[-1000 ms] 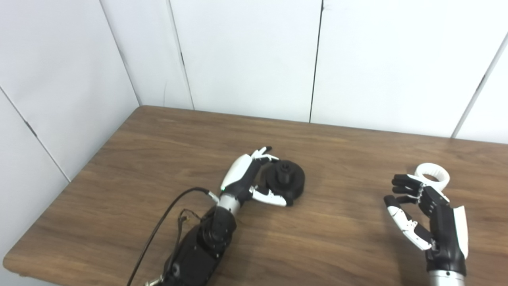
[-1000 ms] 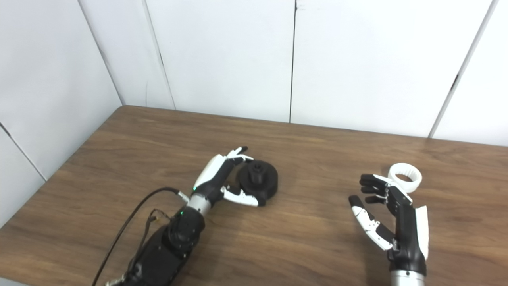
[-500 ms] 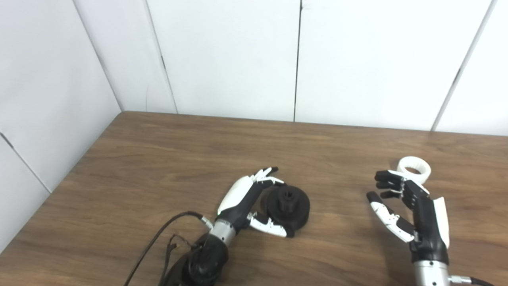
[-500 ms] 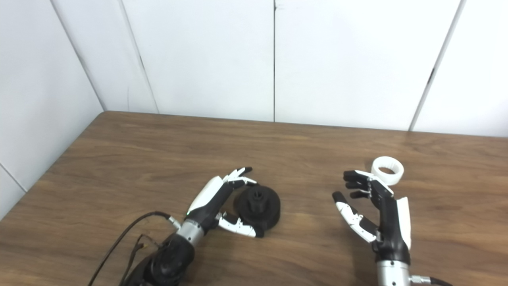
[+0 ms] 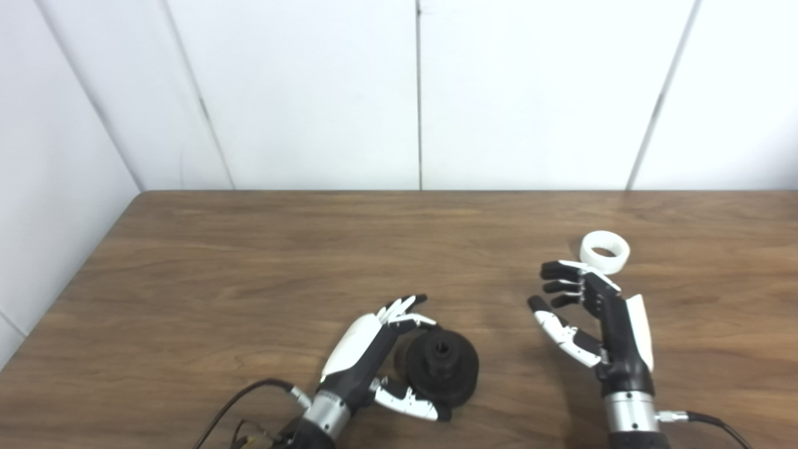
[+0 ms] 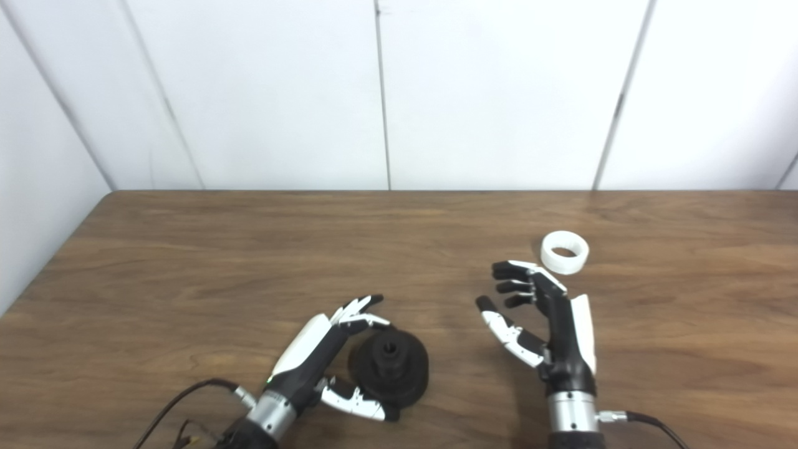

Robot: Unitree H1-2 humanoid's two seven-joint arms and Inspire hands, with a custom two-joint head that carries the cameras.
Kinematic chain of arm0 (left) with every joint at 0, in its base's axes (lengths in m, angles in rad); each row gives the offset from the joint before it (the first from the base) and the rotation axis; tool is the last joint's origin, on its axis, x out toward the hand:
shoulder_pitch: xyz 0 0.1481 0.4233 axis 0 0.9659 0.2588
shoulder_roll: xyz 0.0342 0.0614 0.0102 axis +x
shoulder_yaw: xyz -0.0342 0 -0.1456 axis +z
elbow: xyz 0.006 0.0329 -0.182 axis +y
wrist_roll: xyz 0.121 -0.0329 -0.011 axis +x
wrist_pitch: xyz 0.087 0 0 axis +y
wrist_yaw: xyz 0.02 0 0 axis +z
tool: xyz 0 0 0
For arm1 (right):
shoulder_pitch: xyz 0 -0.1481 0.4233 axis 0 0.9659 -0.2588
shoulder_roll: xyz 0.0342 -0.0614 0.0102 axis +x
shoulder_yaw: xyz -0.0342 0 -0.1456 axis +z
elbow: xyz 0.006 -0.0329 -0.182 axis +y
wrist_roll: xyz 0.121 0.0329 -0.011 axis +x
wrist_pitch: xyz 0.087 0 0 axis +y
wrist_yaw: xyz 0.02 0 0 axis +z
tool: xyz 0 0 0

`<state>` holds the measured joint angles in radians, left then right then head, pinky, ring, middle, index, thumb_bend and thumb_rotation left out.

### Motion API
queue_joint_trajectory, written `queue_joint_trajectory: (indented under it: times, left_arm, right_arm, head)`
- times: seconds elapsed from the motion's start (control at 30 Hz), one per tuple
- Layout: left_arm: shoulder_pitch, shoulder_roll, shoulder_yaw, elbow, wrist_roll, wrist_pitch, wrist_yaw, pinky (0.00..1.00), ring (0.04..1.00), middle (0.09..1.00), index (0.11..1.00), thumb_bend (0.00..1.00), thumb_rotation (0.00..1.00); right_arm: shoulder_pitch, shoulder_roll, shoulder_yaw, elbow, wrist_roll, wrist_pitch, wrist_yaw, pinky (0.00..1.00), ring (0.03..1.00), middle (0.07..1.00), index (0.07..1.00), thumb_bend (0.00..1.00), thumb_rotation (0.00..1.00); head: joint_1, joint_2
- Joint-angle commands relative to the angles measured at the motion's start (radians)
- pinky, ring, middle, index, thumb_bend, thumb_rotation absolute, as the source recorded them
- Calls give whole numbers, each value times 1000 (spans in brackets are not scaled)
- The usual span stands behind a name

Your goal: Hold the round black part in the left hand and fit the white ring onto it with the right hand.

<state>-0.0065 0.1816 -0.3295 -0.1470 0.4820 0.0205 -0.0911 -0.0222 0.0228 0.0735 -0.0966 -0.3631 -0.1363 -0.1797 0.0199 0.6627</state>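
Mostly the camera had swung, shifting the whole view; against the desk (image 5: 249, 262) only the left hand and the black part had clearly moved. Left hand (image 5: 374, 349) cupped the black part (image 5: 444, 368) near the front edge, fingers and thumb around it, holding it. Right hand (image 5: 592, 318) hung open just short of the ring (image 5: 604, 252), which lay flat toward the right edge. A loose grip could let the part slide when lifted.

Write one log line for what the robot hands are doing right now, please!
left hand: holding round black part | right hand: open, empty, near white ring | ring: not fitted
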Motion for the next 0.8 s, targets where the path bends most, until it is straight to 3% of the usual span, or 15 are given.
queue_joint_trajectory:
  times: [0.0,0.43,0.77]
  left_arm:
    - [-8,4,-4,-37,-8,-17,-19,1000,1000,971,599,922,199]
    - [5,-6,0,-47,1,-24,-39,1000,1000,973,594,919,204]
    - [12,24,35,-59,-39,-40,-57,977,1000,971,591,907,186]
  right_arm:
    - [-16,18,10,-29,-4,-9,-3,511,606,652,653,474,222]
    - [-9,27,16,-44,-14,15,0,529,621,659,655,469,216]
    - [-13,57,50,-35,-65,23,-20,546,632,658,645,487,253]
  head:
    - [-11,2]
    - [-46,9]
    - [-270,-13]
